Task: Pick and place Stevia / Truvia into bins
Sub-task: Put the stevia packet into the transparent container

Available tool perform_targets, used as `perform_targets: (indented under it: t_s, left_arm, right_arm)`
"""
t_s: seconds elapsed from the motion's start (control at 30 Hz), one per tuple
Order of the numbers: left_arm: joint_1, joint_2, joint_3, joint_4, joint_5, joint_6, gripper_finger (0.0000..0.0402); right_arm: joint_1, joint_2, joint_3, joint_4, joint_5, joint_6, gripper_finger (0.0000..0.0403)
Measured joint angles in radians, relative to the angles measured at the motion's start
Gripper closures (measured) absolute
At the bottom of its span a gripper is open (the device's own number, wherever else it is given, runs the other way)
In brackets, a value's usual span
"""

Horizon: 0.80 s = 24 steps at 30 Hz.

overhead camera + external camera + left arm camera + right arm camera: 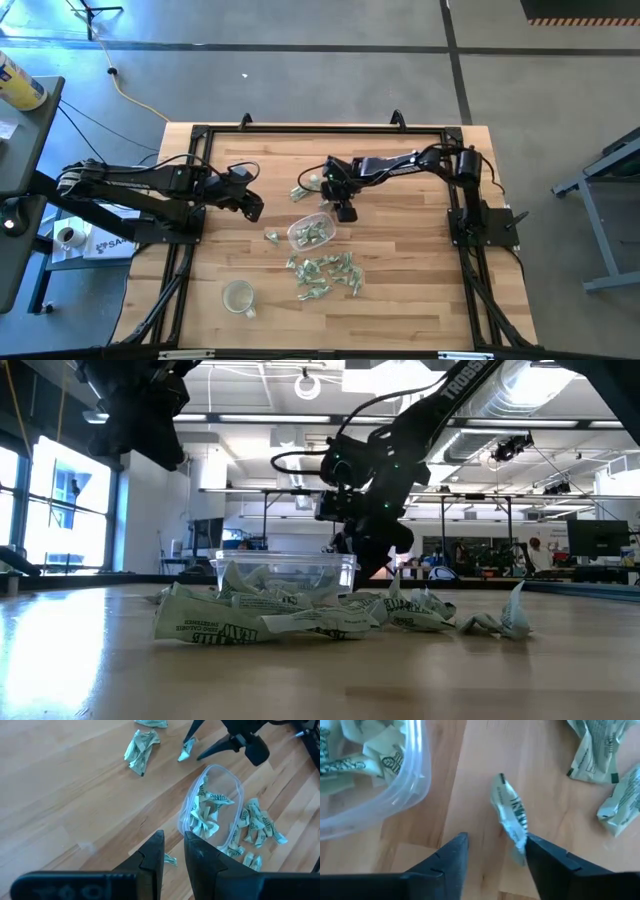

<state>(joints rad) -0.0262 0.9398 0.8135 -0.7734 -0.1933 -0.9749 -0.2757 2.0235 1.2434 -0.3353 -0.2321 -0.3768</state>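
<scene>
The clear tub sits mid-table and holds several green-and-white sachets. A heap of sachets lies on the table on its near side. A few more lie toward the far side, and a single one lies to the tub's left. My right gripper is open and low over the table, just beyond the tub's far end, with a crumpled sachet between its fingers. My left gripper hovers left of the tub, its fingers a narrow gap apart and empty. My right gripper comes from above, pointing down. The crumpled sachet's lower end lies against the inner side of one finger, while the other finger stands clear of it. The sachet rests on the table.
A round clear cup stands near the table's near left part. A black frame borders the wooden top. Bare wood lies left of the tub and along the near edge.
</scene>
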Motion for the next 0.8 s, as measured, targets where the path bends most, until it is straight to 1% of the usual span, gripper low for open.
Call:
perform_targets:
  t_s: [0.1,0.3,0.33,0.47,0.57,0.67,0.8]
  left_arm:
    - [0.0,0.0,0.0,-0.001,0.0,0.0,0.0293]
    - [0.0,0.0,0.0,-0.001,0.0,0.0,0.0293]
    - [0.0,0.0,0.0,-0.001,0.001,0.0,0.0293]
    - [0.0,0.0,0.0,-0.001,0.007,0.0,0.0293]
    - [0.0,0.0,0.0,0.0,0.008,0.003,0.0293]
    - [0.0,0.0,0.0,0.0,0.008,0.006,0.0293]
    - [0.0,0.0,-0.006,0.014,0.013,0.008,0.0293]
  right_arm:
    - [-0.009,0.001,0.0,0.008,0.001,0.04,0.0265]
    - [-0.014,0.003,-0.001,0.072,0.027,0.123,0.0381]
    - [-0.014,0.004,0.001,0.074,0.029,0.139,0.0391]
    - [-0.014,0.004,0.052,-0.011,0.032,0.192,0.0388]
    - [-0.011,-0.012,0.11,-0.112,0.031,0.185,0.0398]
    - [0.003,-0.045,0.182,-0.189,0.026,0.173,0.0397]
    - [0.043,-0.073,0.282,-0.292,-0.036,0.171,0.04]
